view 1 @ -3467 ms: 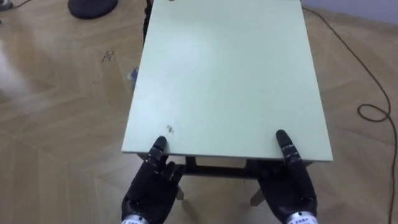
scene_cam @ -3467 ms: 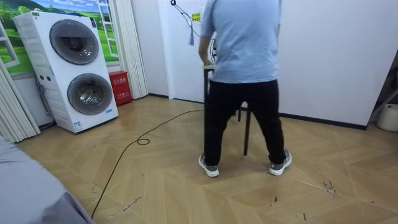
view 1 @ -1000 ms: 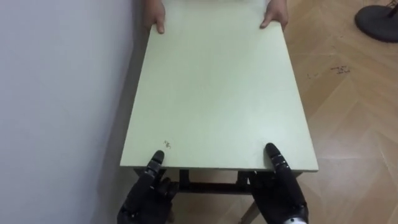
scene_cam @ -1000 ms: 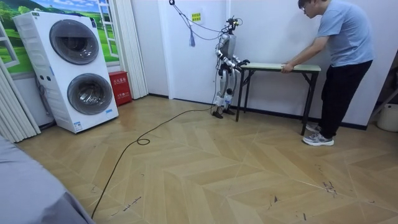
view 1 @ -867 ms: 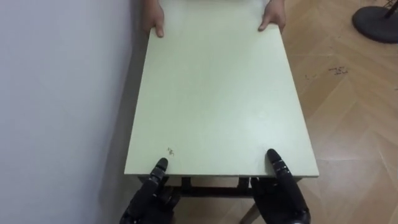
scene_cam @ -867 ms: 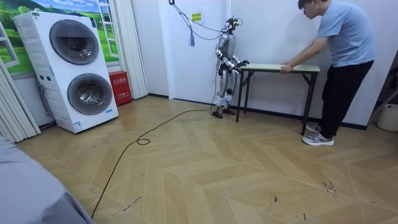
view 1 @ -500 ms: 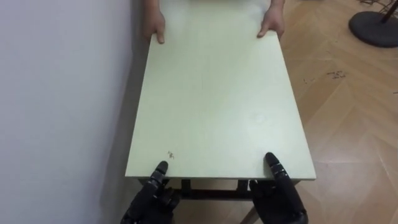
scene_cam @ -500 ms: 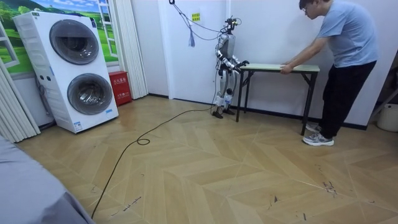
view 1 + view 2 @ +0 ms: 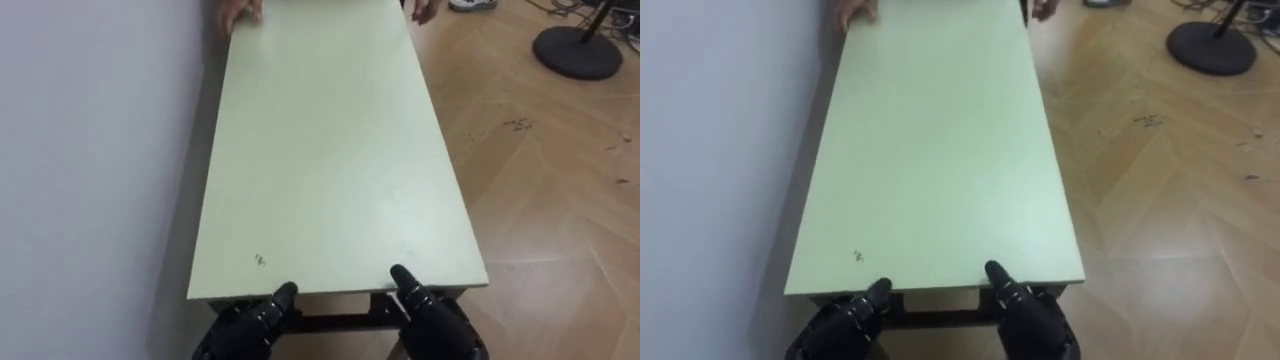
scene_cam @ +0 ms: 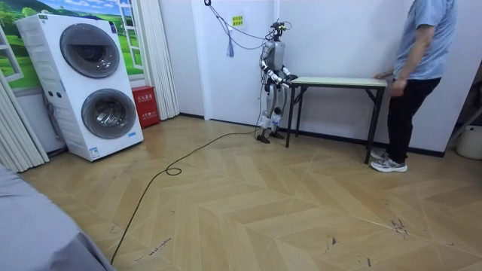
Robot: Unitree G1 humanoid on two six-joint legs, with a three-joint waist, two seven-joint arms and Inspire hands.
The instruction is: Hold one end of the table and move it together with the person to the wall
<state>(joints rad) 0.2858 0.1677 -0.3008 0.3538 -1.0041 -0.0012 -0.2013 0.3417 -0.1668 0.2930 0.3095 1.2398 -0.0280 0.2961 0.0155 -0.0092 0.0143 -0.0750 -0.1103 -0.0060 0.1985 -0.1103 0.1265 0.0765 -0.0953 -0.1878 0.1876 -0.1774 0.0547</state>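
One desk (image 9: 330, 150), left robot hand (image 9: 245, 325) and right robot hand (image 9: 435, 322) at its near edge (can't tell if gripping), person (image 10: 422, 68) has one hand on the far end.

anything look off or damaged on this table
Nothing serious. The table stands level beside the wall, its top whole, with only a small dark mark near the robot's end. The left hand and right hand are at that edge, one of the person's hands at the far one.
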